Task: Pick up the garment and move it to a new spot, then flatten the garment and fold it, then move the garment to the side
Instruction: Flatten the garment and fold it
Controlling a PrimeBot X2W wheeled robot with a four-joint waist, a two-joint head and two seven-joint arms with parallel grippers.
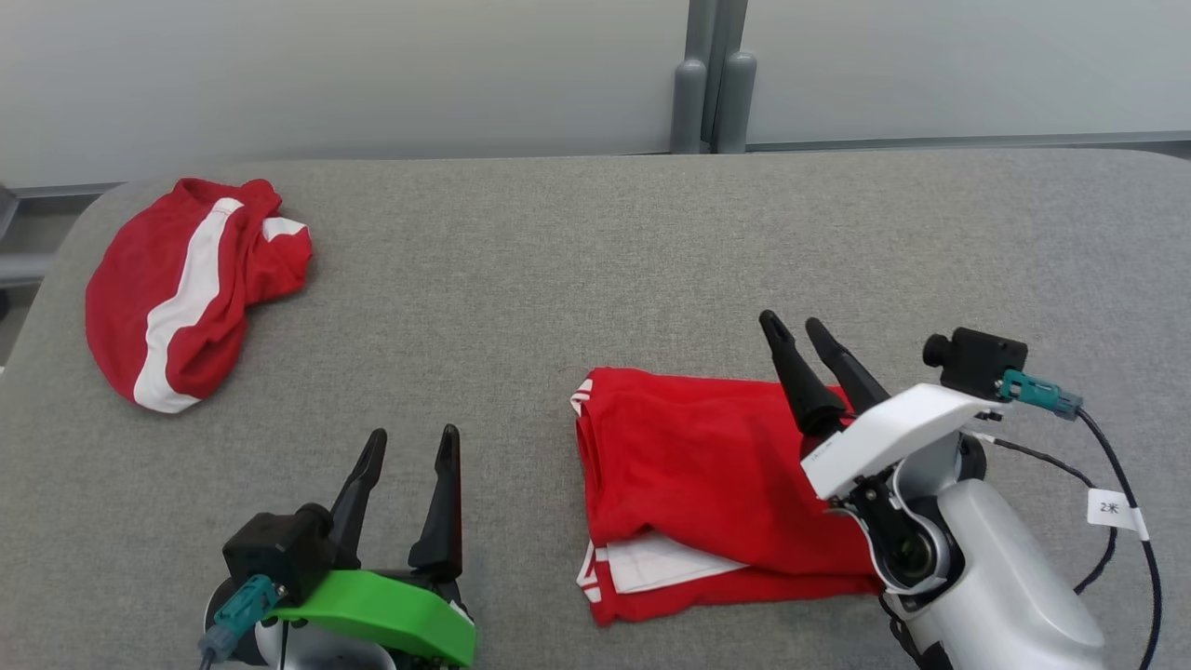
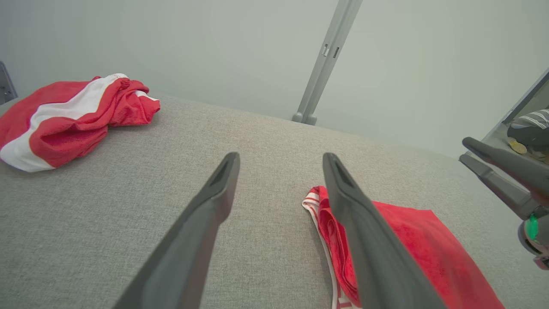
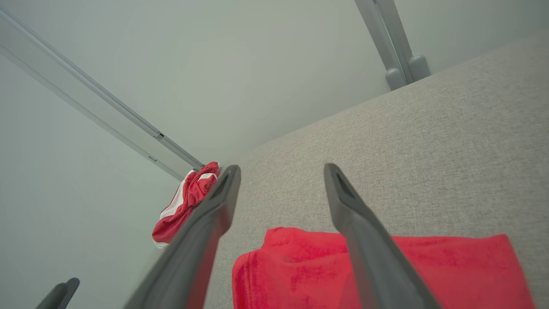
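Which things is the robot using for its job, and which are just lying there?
For the job:
- folded red garment, probably the one being worked on
- right gripper, open, holding nothing
- left gripper, open, holding nothing

Just lying about, as far as I can tell:
- crumpled red-and-white garment, far left on the table
- grey post behind the table

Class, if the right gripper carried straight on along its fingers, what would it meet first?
Probably bare grey table past the folded red garment; the right gripper points shallowly, so it might reach the back wall instead.
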